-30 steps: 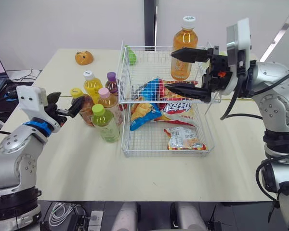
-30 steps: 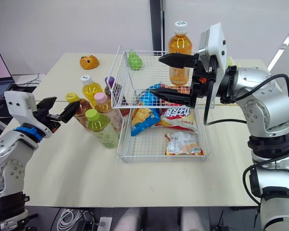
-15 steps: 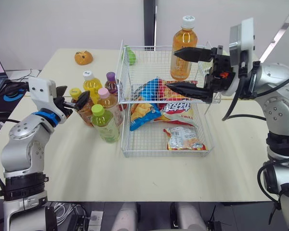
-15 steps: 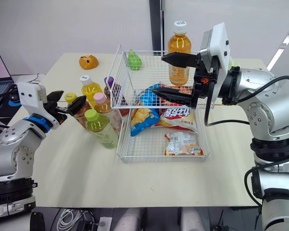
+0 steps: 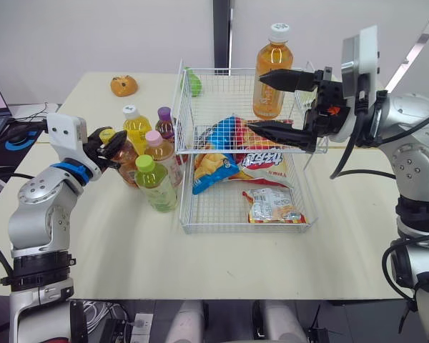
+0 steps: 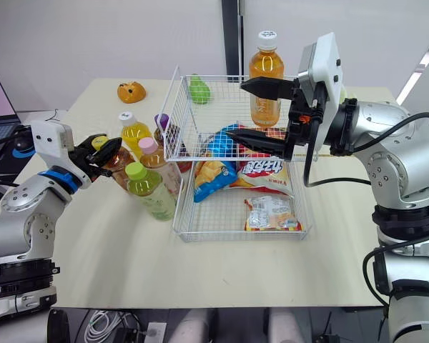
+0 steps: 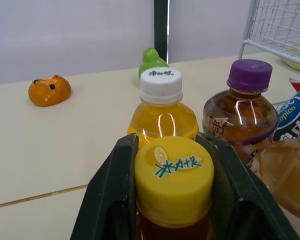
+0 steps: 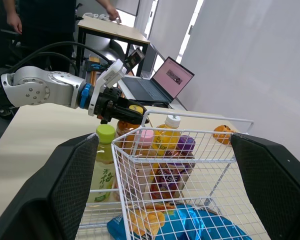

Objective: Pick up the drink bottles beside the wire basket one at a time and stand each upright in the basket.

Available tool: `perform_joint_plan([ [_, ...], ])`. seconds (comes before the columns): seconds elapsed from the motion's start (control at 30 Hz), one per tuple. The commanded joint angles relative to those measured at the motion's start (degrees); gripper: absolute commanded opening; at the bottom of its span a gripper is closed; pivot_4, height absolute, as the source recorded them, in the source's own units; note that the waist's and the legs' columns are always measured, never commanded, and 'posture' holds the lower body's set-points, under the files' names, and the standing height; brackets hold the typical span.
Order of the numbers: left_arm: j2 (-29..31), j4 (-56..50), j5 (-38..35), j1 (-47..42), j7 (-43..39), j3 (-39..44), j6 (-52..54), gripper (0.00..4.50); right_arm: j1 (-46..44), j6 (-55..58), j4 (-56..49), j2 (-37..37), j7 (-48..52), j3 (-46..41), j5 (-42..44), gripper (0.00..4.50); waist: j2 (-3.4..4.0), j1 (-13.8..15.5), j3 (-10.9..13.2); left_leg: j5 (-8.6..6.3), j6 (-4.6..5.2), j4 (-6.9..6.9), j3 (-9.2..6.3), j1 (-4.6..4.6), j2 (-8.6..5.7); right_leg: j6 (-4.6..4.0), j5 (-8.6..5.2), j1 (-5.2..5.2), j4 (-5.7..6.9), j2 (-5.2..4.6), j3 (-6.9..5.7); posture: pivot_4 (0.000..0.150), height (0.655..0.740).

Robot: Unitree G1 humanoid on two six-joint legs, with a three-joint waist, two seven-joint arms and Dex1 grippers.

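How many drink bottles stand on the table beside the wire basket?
5, left of it: yellow-capped bottle in the left gripper, white-capped behind, purple-capped beside that, pink-capped central, green-capped nearest the robot. None seems hidden.

Snack bags (image 5: 261,163) crowding basket (image 5: 229,71) floor

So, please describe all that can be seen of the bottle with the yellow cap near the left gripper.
The yellow-capped bottle is clear plastic with a dark amber drink inside. Its cap bears a lemon drawing and dark characters. It stands roughly upright on the table, in the bottle group beside the wire basket, just in front of the white-capped bottle. The left gripper holds one black finger against each side of its cap.
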Motion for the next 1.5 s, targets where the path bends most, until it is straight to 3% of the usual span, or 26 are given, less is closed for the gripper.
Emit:
perform_joint_plan([
  [0.03, 0.6, 0.4, 0.5, -1.0, 0.1, 0.4, -0.8, 1.37, -0.4, -0.4, -1.7, -0.6, -0.5, -2.0, 0.9, 4.5, 0.0, 0.0, 0.0, 0.0, 0.0, 0.0, 0.0, 0.0, 0.0, 0.0, 0.0, 0.0, 0.0, 0.0, 0.0, 0.15, 0.74],
  [0.33, 2.6, -3.2, -2.5, 0.8, -2.6, 2.4, 1.9, 1.37, -0.5, -0.1, -2.1, -0.9, -0.6, -1.9, 1.1, 4.5, 0.0, 0.0, 0.0, 0.0, 0.0, 0.0, 0.0, 0.0, 0.0, 0.0, 0.0, 0.0, 0.0, 0.0, 0.0, 0.15, 0.74],
  [0.7, 20.0, -1.5, -15.8, 1.0, -21.2, 11.7, 13.6, 1.37, -1.1, -1.2, -0.8, -0.7, 1.0, -1.1, 0.9, 4.5, 0.02, -0.2, 0.0, 0.01, -0.01, -0.27, 0.01, -0.01, 0.15, -0.01, 0.0, -0.09, -0.09, 0.0, -0.01, 0.15, 0.74],
  [0.87, 26.9, 0.4, -18.1, -1.5, -27.3, 12.1, 16.9, 1.37, -1.7, -1.3, -0.4, 0.0, 0.8, -1.0, 0.8, 4.5, 0.03, -0.1, 0.0, 0.01, -0.01, -0.27, 0.02, -0.01, 0.19, 0.0, -0.01, -0.07, -0.11, -0.01, -0.05, 0.15, 0.74],
  [1.23, 37.6, 10.6, -16.1, -22.1, -39.5, 0.9, 18.3, 1.37, -1.3, -1.4, -0.6, 0.5, 0.3, -1.1, 0.5, 4.5, 0.03, -0.2, 0.1, 0.01, -0.01, -0.3, 0.5, -0.01, 0.44, -0.01, -0.01, -0.1, -0.13, 0.23, 0.0, 0.15, 0.74],
  [1.5, 34.6, 21.0, -10.9, -44.2, -46.3, -11.5, 18.3, 1.37, 0.3, -3.0, -1.1, 0.2, -0.6, -1.5, -1.0, 4.5, 0.01, -0.2, 0.1, 0.01, -0.01, -0.29, 0.59, -0.02, 0.7, -0.09, 0.04, -0.17, -0.1, 0.59, 0.01, 0.15, 0.74],
])
